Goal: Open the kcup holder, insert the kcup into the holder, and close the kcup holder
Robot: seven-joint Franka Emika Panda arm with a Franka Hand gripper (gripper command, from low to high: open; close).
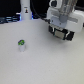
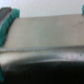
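Kcup [image 1: 22, 45] sits alone; fingers [image 1: 61, 35] grip unclear, kcup holder [image 2: 45, 37] blurred

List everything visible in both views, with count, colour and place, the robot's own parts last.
kcup: one, white with green top, upright on the table toward the exterior view's left, apart from the arm.
table: one, pale grey, fills most of the exterior view.
white stand: one, at the far edge; too blurred to identify.
dark surface: one, grey-black, fills the wrist view; likely the kcup holder.
tool: one, white arm with dark fingers, the exterior view's upper right; green-tipped fingers.
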